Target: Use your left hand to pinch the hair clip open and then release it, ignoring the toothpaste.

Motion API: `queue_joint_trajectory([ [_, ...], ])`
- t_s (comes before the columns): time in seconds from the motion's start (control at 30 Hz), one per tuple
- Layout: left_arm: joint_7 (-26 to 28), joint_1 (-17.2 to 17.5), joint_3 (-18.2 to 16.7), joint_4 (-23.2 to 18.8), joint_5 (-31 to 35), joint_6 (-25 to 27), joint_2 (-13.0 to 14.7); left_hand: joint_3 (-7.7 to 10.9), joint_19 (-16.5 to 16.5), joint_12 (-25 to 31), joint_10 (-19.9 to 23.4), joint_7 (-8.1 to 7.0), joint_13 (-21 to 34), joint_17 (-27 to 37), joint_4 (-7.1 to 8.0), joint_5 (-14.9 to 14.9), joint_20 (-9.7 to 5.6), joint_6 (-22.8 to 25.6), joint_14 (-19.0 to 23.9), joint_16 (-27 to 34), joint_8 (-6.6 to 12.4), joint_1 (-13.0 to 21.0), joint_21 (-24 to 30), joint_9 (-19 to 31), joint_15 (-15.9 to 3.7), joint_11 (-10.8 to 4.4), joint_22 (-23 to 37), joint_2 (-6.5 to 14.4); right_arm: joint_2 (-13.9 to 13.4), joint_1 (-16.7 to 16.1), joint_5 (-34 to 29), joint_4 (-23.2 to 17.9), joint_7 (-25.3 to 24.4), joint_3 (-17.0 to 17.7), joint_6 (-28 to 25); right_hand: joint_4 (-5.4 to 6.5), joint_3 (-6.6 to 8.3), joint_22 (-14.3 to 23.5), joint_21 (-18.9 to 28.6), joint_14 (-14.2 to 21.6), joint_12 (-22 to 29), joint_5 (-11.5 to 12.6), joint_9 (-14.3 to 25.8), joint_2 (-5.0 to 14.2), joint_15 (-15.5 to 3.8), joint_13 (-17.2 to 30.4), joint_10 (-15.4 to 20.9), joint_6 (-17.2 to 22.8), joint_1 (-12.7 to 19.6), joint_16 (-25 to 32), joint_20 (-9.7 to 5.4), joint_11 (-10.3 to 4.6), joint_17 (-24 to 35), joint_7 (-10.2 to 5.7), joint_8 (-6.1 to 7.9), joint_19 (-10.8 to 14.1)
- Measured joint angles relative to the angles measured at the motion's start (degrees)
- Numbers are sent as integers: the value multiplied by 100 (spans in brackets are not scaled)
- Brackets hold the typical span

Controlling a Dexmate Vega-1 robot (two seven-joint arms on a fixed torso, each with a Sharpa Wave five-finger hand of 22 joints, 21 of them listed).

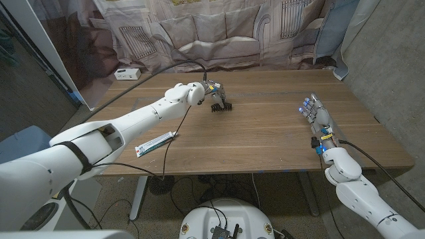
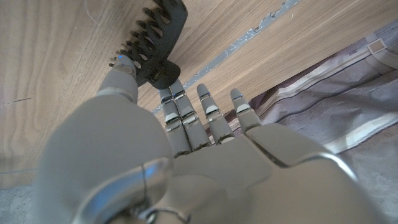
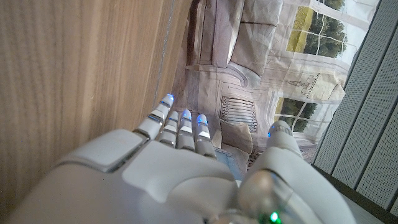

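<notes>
The black toothed hair clip (image 1: 220,103) stands on the wooden table (image 1: 265,139) at the back middle. My left hand (image 1: 210,89) is over it from the left. In the left wrist view the thumb and a finger pinch the clip's handle end (image 2: 157,73), with the other fingers (image 2: 211,115) stretched out beside it. The clip's teeth (image 2: 154,28) point away from the hand; I cannot tell how far apart its jaws are. My right hand (image 1: 315,114) stands at the right side of the table with fingers straight and apart, holding nothing.
A white toothpaste tube (image 1: 156,143) lies near the front left edge of the table. A white box (image 1: 126,73) sits on the back left corner. A printed curtain (image 1: 219,33) hangs behind the table. A black cable (image 1: 174,129) trails along my left arm.
</notes>
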Motion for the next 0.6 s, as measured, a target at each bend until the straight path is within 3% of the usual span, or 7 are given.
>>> queue_joint_trajectory([
  [0.6, -19, -49, 81, 115, -4, -22, -56, 0, -58, 0, -150, 1, -28, 0, 0, 0, -4, -126, -49, 0, -28, -31, 0, 0, -14, 10, 0, 29, 12, -21, 8, 14, -9, -6, 32, 0, 0, 0, 0, 0, 0, 0, 0, 31, 0, 0, 0, 0, 31, 0, 0, 0, 0, 0, 0, 0],
])
